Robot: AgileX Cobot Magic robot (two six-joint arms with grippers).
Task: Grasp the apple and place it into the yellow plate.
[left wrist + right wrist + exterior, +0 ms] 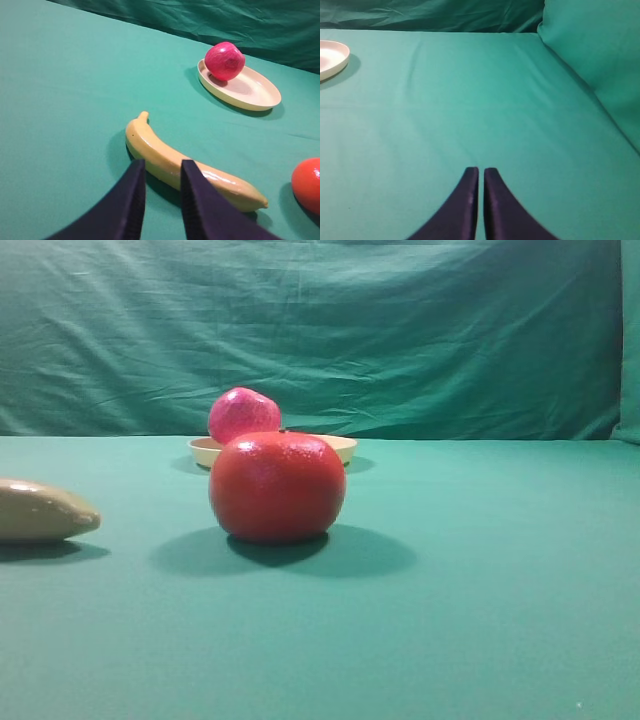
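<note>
Resting inside the yellow plate [250, 92], at its end nearer the table's far edge, the apple [224, 60] sits with its dimpled side tilted toward the left wrist camera, free of any gripper. In the exterior high view the plate lies toward the far edge of the green table [480, 590], partly hidden behind a larger orange-red fruit [278, 487] that stands apart from it nearer the front. A yellow banana [185, 165] lies toward the left edge of the table, stem pointing to the far side. Above it the left gripper [162, 175] hovers with its dark fingers a small gap apart, holding nothing. Over bare cloth on the right side, the right gripper [481, 175] has its fingers almost touching, nothing between them
</note>
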